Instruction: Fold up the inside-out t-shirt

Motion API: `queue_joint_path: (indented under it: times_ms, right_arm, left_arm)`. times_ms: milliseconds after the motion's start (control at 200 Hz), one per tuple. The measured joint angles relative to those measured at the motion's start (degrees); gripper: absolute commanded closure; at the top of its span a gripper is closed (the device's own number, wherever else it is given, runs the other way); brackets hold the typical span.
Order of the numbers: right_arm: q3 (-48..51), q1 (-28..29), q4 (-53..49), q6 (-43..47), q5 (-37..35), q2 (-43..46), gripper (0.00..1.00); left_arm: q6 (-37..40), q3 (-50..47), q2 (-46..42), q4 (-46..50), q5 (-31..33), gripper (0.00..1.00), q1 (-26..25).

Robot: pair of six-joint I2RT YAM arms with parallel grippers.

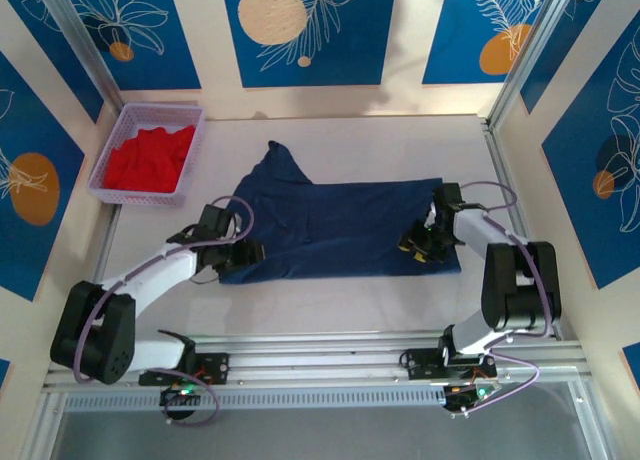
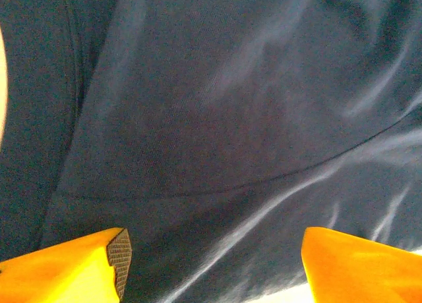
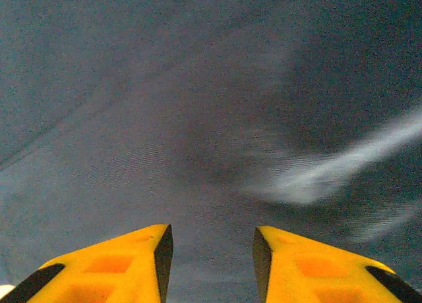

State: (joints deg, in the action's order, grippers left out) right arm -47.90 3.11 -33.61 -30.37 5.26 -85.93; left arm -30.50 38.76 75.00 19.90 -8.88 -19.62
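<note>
A lavender basket (image 1: 195, 145) is set at the far left corner of the table (image 1: 400, 145). A red garment (image 1: 150, 158) is heaped inside it and covers most of its floor. The navy t-shirt (image 1: 335, 225) is spread flat on the middle of the table, well apart from the basket, with one sleeve pointed toward the far side. The left gripper (image 1: 243, 252) is lowered over the t-shirt's near left corner. Its yellow fingers (image 2: 72, 267) are held wide apart, and nothing is gripped. The right gripper (image 1: 418, 245) is placed over the near right corner with its fingers (image 3: 112, 263) partly spread. Cloth is seen beyond the gap, and none is clasped.
</note>
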Motion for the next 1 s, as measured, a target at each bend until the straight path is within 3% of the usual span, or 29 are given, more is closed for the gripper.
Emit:
queue_joint_path:
  times_ms: [185,470,730,1000]
  right_arm:
    - [-6.1,9.97,6.97,0.11,0.83,0.28,0.54]
    - [-17.11,20.63,16.5,-4.26,6.71,-14.27,0.56]
    - [-30.8,26.18,19.93,-8.98,9.77,-29.77,0.59]
    - [-39.52,26.93,19.37,-10.99,9.51,-38.66,0.66]
  left_arm:
    - [-0.02,12.26,10.93,-3.85,-2.05,0.33,0.42]
    - [1.09,25.92,29.16,-5.86,-4.66,0.33,2.64]
    - [1.44,27.74,32.83,-5.97,-5.53,0.33,3.54]
    - [2.43,26.62,32.85,-7.1,-5.64,0.33,3.87]
